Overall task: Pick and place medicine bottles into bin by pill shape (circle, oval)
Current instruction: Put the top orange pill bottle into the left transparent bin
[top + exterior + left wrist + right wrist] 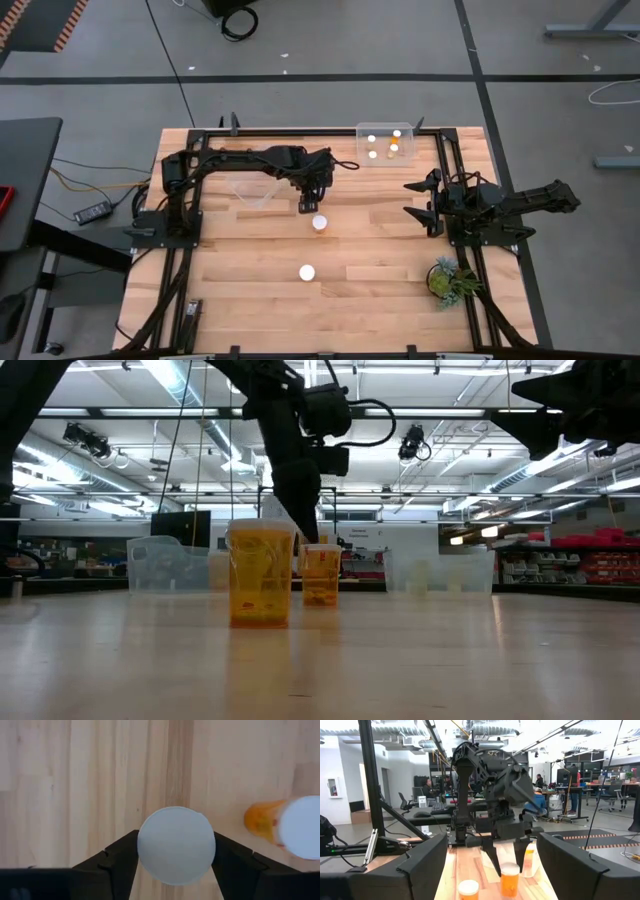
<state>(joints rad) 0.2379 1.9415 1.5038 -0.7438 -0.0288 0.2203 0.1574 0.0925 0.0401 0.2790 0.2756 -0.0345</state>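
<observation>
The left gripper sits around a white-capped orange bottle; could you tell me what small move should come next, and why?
Probably finish closing. The left gripper has a finger on each side of the white-capped orange translucent bottle, which stands upright on the wooden table; a firm grip should come before lifting. The right gripper waits open at the right.

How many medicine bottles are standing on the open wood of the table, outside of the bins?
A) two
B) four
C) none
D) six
A: the high view shows one bottle under the left tool and a second bottle nearer the table's front edge; the other white caps sit inside the clear bin.
</observation>
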